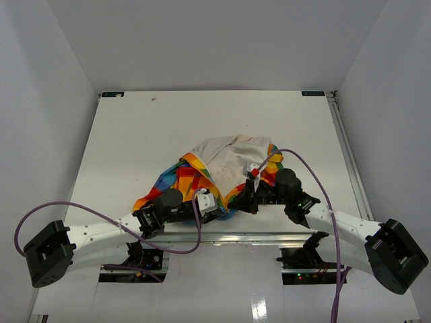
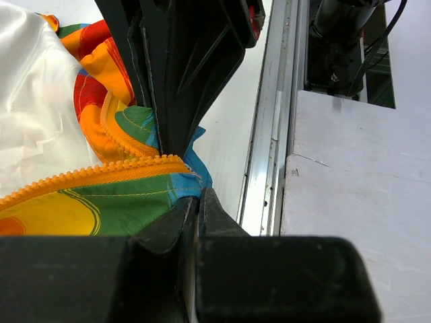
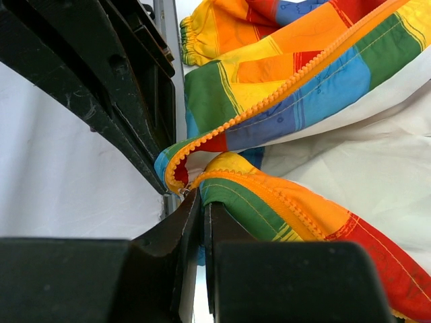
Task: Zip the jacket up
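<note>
- A rainbow-block jacket (image 1: 222, 168) lies crumpled on the white surface (image 1: 202, 114), close to its near edge, with its cream lining (image 1: 232, 151) turned upward
- The jacket sits between the two robot arms, which both reach into its near hem
- The left end effector (image 2: 183, 176) is pressed together on the jacket's edge, pinching fabric where the blue trim (image 2: 195, 171) meets a row of orange zipper teeth (image 2: 101, 171)
- The right end effector (image 3: 182, 194) is closed tight on the bottom end of the zipper, where two orange toothed edges curve in toward each other
- In the right wrist view the two rows of teeth run apart from that point, so the zipper looks unfastened along the length that shows
- The step in hand appears to be gripping and lining up the zipper's two lower ends (the slider itself is too small to make out)
- The next move likely calls for keeping one side taut while the halves are joined at the bottom, then a steady pull along the teeth
</note>
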{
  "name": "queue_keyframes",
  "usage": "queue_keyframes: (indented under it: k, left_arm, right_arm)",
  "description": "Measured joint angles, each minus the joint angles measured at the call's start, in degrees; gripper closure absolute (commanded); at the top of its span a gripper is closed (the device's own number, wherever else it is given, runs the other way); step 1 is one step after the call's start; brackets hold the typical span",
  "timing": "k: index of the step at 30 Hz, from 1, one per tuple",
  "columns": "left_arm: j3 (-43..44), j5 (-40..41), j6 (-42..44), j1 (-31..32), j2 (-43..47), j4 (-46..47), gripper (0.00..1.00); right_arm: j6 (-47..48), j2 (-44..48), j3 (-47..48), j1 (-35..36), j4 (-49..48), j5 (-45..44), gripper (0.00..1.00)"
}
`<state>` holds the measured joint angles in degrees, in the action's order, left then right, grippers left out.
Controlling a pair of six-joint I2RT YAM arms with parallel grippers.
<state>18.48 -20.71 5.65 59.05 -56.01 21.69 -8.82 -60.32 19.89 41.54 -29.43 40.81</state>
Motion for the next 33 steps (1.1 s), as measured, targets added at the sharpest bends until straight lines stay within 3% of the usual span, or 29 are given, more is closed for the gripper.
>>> queue_keyframes:
  k: [3, 5, 10, 20, 23, 27, 28, 33]
  left_arm:
    - [0.0, 0.3, -0.4, 0.0, 0.0, -0.1, 0.90]
    - [0.0, 1.1, -1.1, 0.0, 0.2, 0.0, 0.77]
    - [-0.1, 3.3, -2.7, 0.2, 2.5, -0.2, 0.61]
    - [-0.1, 5.5, -4.5, 0.4, 4.0, 0.7, 0.55]
    - [-0.1, 6.3, -4.6, 0.4, 3.2, 1.0, 0.57]
    - [-0.1, 7.0, -4.8, 0.4, 2.9, 1.1, 0.94]
    - [-0.1, 7.0, -5.0, 0.4, 2.9, 1.1, 0.98]
    - [-0.3, 7.0, -4.8, 0.4, 2.9, 1.5, 1.00]
  right_arm:
    - [0.0, -0.2, 0.0, 0.0, -0.1, 0.4, 0.92]
    - [0.0, -0.2, 0.0, -0.1, -0.6, 0.6, 0.92]
    - [-1.0, 0.1, -0.1, -0.3, -3.5, 1.3, 0.92]
    - [-2.4, 0.3, -0.2, -0.3, -7.3, 2.5, 0.92]
    - [-2.6, 0.7, -0.5, -0.3, -7.8, 2.7, 0.92]
    - [-2.8, 1.3, -1.0, -0.3, -8.2, 2.9, 0.92]
    - [-2.8, 1.3, -1.0, -0.3, -8.2, 2.9, 0.92]
    - [-2.8, 1.4, -1.0, -0.5, -8.5, 2.9, 0.92]
